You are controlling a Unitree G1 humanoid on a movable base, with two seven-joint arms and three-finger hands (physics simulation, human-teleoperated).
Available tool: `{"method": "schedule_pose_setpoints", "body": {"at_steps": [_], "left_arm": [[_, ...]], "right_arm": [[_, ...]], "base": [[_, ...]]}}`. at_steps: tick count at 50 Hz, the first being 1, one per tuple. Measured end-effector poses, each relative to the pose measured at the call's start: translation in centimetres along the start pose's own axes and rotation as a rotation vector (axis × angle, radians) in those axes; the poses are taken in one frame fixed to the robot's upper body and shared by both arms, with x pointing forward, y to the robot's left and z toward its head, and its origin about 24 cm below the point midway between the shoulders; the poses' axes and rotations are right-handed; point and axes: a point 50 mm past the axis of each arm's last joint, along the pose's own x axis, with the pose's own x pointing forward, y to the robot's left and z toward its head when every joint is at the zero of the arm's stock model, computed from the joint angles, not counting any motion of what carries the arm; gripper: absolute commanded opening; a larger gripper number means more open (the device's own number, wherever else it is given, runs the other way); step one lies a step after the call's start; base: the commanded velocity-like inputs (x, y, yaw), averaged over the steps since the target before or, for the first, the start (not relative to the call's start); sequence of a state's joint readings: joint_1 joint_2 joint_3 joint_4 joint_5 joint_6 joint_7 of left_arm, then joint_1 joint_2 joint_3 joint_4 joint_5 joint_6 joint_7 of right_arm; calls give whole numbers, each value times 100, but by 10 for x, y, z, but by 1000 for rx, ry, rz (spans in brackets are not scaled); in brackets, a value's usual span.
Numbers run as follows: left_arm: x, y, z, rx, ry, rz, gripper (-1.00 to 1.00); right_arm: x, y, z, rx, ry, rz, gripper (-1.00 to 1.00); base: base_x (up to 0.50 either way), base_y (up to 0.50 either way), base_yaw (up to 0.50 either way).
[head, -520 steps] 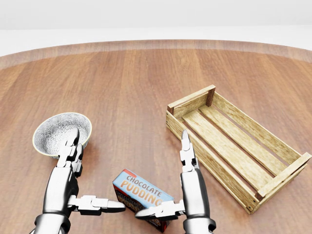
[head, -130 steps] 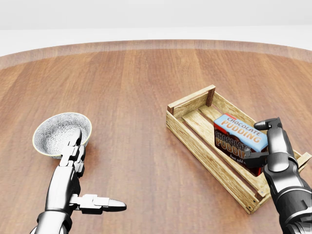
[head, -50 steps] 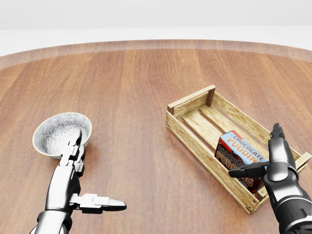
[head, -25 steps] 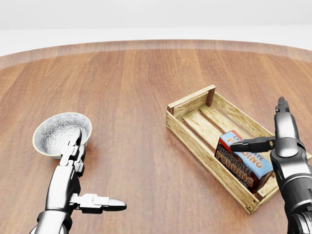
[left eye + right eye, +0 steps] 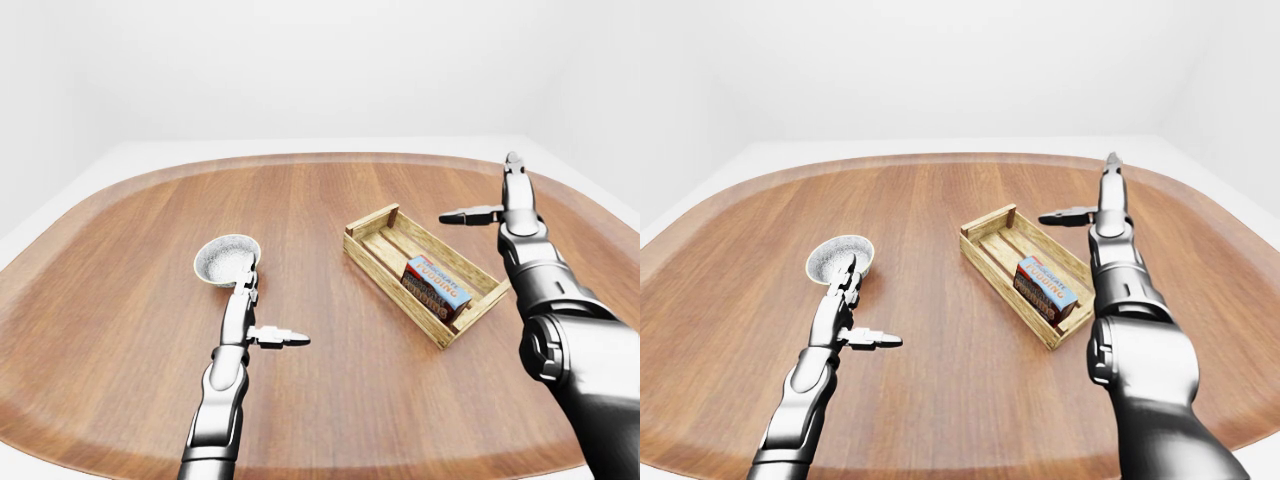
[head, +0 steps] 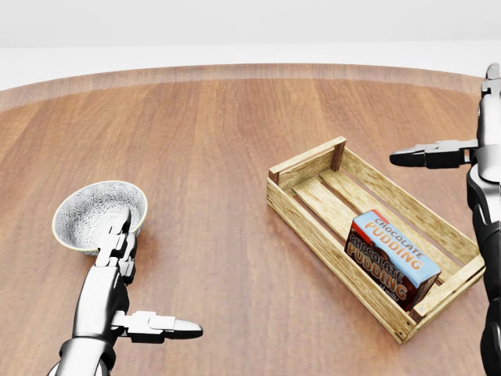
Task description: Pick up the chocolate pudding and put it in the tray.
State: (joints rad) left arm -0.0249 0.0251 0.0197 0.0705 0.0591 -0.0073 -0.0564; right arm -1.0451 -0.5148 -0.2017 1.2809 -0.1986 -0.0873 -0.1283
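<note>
The chocolate pudding box (image 6: 391, 257), blue-topped with brown sides, lies tilted inside the wooden slatted tray (image 6: 305, 166), toward the tray's lower-right end in the head view. My right hand (image 6: 462, 125) is raised above and to the right of the tray, open, thumb pointing left and fingers pointing up, holding nothing. My left hand (image 6: 137, 286) hovers open at the lower left, fingers up and thumb pointing right, just below the bowl.
A white patterned bowl (image 6: 98, 213) sits on the round wooden table (image 6: 203, 141) at the left, touching distance from my left fingertips (image 6: 121, 219). The table's curved edge runs across the top of the head view.
My right hand has let go of the pudding box and risen up and to the right, away from the tray. The box rests in the tray. The left hand has stayed still.
</note>
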Motion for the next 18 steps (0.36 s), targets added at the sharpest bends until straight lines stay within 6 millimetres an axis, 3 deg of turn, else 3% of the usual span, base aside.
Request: {"method": "schedule_pose_setpoints", "body": {"at_steps": [18], "left_arm": [[-1,0,-1,1,0,-2,100]], "right_arm": [[6,-26,63,74,-186,-115,100]], "base": [[0,0,0]]}}
